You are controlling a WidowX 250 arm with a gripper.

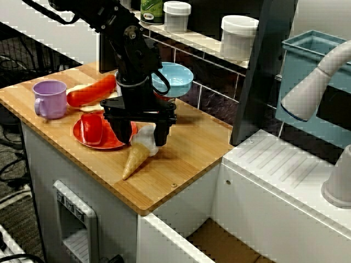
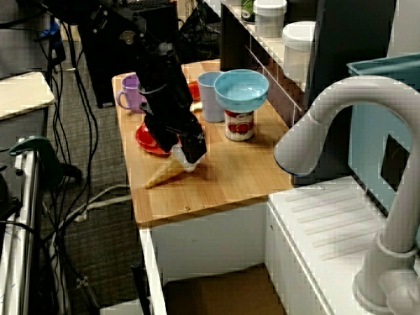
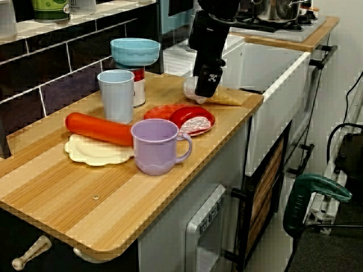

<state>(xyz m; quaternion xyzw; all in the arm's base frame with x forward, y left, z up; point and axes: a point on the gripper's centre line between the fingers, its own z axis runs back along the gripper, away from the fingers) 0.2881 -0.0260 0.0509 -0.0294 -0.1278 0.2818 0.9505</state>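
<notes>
Presently, one item under the hand: a toy ice-cream cone (image 1: pixel 134 160) with a tan wafer body and a white scoop, which lay flat on the striped wooden desk (image 1: pixel 186 159), just right of a round red plastic plate (image 1: pixel 101 147).

- Hand (image 1: pixel 143 137): black, two-fingered, lowered over the scoop end with a finger on either side. Whether the fingers pressed on the scoop or merely flanked it could not be told.
- Orientation: the long axis ran diagonally across the desk. The pointed tip faced the near-left edge and the scoop faced far-right, beneath the hand.
- Neighbours: a lilac plastic mug (image 1: pixel 49 98) stood at far left. A long orange-red sausage-shaped toy (image 1: pixel 90 90) lay beyond the plate. A pale blue bowl (image 1: pixel 174 76) stood behind the arm.
- Risks, as judged:
  - The scoop was rounded and the body tapered, so an off-centre squeeze could pivot the cone or squirt it out sideways.
  - A cone held only at one end could droop tip-down.
  - The left finger stood close to the plate and might nudge it.
</notes>
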